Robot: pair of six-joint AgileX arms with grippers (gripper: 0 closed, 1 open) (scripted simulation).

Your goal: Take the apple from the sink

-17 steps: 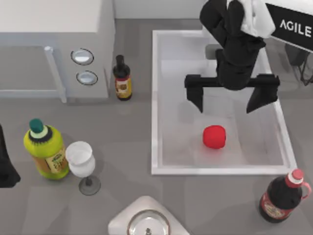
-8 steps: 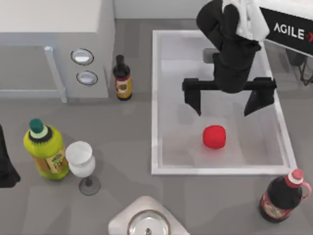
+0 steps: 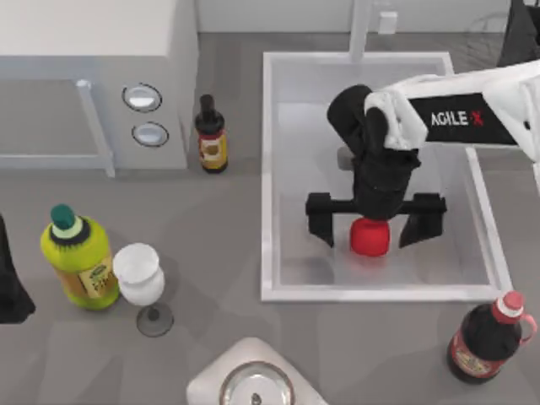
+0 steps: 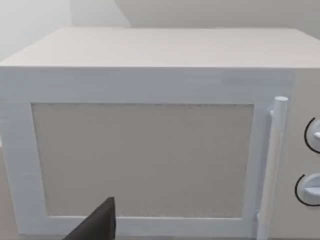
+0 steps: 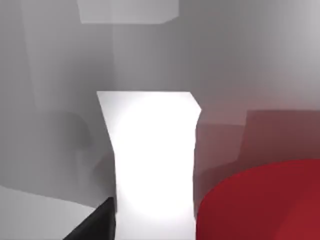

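Overhead, the right gripper (image 3: 375,221) is seen lowered into the sink (image 3: 268,173) at the right of the frame, its two black fingers spread wide apart on either side of the apple (image 3: 370,237), which lies on the grey floor toward the basin's lower rim. Nothing is gripped; whether the fingers touch the apple cannot be told from this view. From the right wrist, the apple (image 5: 265,205) is shown as a large red mass at the lower right, beside a bright white post (image 5: 152,160) that the overhead picture leaves unclear. The left arm (image 3: 10,287) is parked at the left edge of the top view; whether its hand is spread or closed cannot be told. From the left wrist, a white microwave (image 4: 150,135) with its door handle is faced. Outside the sink, a dark-red bottle (image 3: 488,337) stands at the lower right, a small brown bottle (image 3: 211,135) just left of the rim, and a green bottle (image 3: 80,257) touching a white wine glass (image 3: 142,283) at the lower left.
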